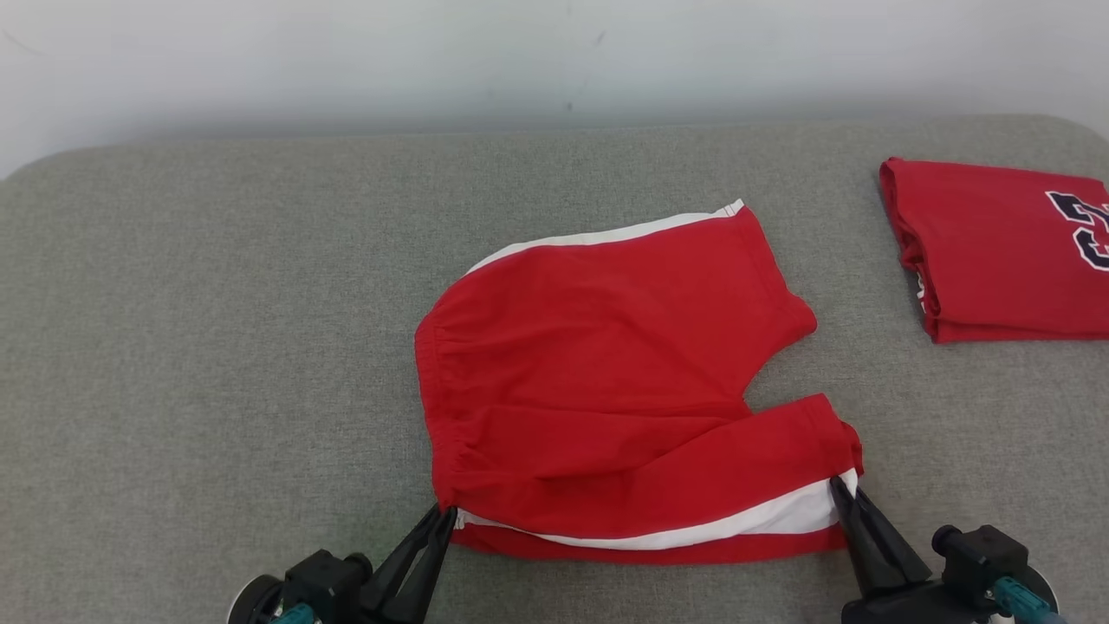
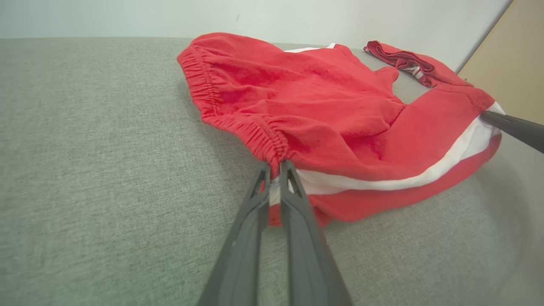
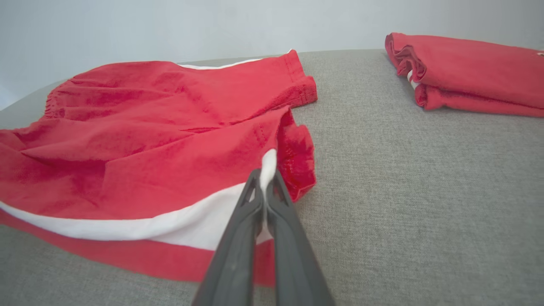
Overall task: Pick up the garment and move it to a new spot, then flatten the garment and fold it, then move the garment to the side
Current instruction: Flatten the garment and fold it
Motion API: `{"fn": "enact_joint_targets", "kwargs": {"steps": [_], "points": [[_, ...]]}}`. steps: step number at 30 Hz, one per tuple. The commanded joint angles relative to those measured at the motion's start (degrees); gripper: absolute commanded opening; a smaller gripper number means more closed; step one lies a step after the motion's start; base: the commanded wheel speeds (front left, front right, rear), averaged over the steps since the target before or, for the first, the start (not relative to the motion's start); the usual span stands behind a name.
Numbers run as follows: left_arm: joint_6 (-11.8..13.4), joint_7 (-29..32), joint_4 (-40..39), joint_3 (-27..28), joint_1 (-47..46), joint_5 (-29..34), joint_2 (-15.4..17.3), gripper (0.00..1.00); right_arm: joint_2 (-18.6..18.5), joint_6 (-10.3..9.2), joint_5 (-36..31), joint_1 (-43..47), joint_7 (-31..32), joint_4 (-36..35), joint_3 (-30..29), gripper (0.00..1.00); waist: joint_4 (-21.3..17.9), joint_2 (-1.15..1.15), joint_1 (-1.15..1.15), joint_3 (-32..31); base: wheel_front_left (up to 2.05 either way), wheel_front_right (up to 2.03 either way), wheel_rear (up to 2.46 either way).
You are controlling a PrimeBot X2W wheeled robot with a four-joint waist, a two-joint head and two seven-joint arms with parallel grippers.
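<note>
The garment point(image 1: 598, 364) is a pair of red shorts with white side stripes, lying on the grey padded table, waistband to the left, legs to the right. My left gripper point(image 1: 444, 513) is shut on the near end of the waistband point(image 2: 275, 163), by the white stripe. My right gripper point(image 1: 842, 485) is shut on the hem of the near leg, pinching the white stripe point(image 3: 267, 168). The near edge of the shorts is lifted slightly off the table between the two grips. The right gripper's fingers point(image 2: 516, 127) also show at the right edge of the left wrist view.
A folded red garment point(image 1: 1005, 251) with dark lettering lies at the far right of the table point(image 1: 217, 347); it also appears as the folded red garment point(image 3: 467, 74) in the right wrist view. A pale wall runs behind the table's far edge.
</note>
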Motion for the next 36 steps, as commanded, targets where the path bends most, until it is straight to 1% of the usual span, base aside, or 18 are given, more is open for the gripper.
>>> {"fn": "enact_joint_targets", "kwargs": {"steps": [1, 6, 11, 16, 17, 20, 25, 31, 36], "points": [[0.05, -0.16, -0.49, 0.21, 0.99, 0.33, -0.1, 0.0, 0.07, -0.16, -0.26, 0.45, -0.24, -0.57, -0.35, 0.0, 0.05, -0.01, -0.01, -0.2, 0.0, 0.0, 0.0], [0.06, -0.16, -3.11, 2.2, 2.86, 1.09, -0.27, 0.0, 0.44, -0.16, -0.32, 1.85, -0.25, -2.09, -1.02, 0.0, 0.11, -0.01, -0.01, -0.68, 0.0, 0.0, 0.0], [0.06, -0.16, -2.66, 2.25, 3.58, 1.5, -0.71, 0.0, 0.67, -0.16, -0.19, 1.53, -0.26, -1.24, -0.64, 0.0, 0.01, -0.01, -0.01, -1.23, 0.0, 0.0, 0.0], [0.06, -0.16, -2.8, 2.87, 4.21, 1.8, -1.07, 0.0, 1.15, -0.16, 0.06, 1.82, -0.26, -1.72, -1.51, 0.0, -0.32, -0.01, -0.01, -1.97, 0.0, 0.0, 0.0], [0.05, -0.17, -3.88, 3.84, 4.5, 1.84, -1.1, 0.0, 1.64, -0.16, 0.6, 2.08, -0.26, -2.52, -2.22, 0.0, -0.41, -0.01, -0.01, -2.34, 0.0, 0.0, 0.0], [0.06, -0.17, -5.68, 5.64, 4.12, 2.05, -0.69, 0.0, 1.2, -0.16, 0.74, 1.14, -0.26, -3.59, -2.18, 0.0, -0.55, -0.01, -0.01, -2.8, 0.0, 0.0, 0.0], [0.05, -0.17, -8.2, 7.22, 0.34, 1.63, 0.4, 0.0, 1.03, -0.16, 2.93, -3.03, -0.26, -4.08, -1.46, 0.0, -0.74, -0.01, -0.01, -3.35, 0.0, 0.0, 0.0], [0.05, -0.16, -8.19, 5.66, -6.39, 0.37, 1.78, 0.0, 0.94, -0.16, 5.41, -9.99, -0.26, -2.29, 1.63, 0.0, -1.05, -0.01, -0.01, -3.52, 0.0, 0.0, 0.0], [0.05, -0.17, -7.01, 5.02, -8.58, 0.06, 2.02, 0.0, 1.57, -0.16, 5.98, -12.4, -0.26, -0.86, 2.68, 0.0, -1.47, -0.01, -0.01, -3.37, 0.0, 0.0, 0.0]]}}
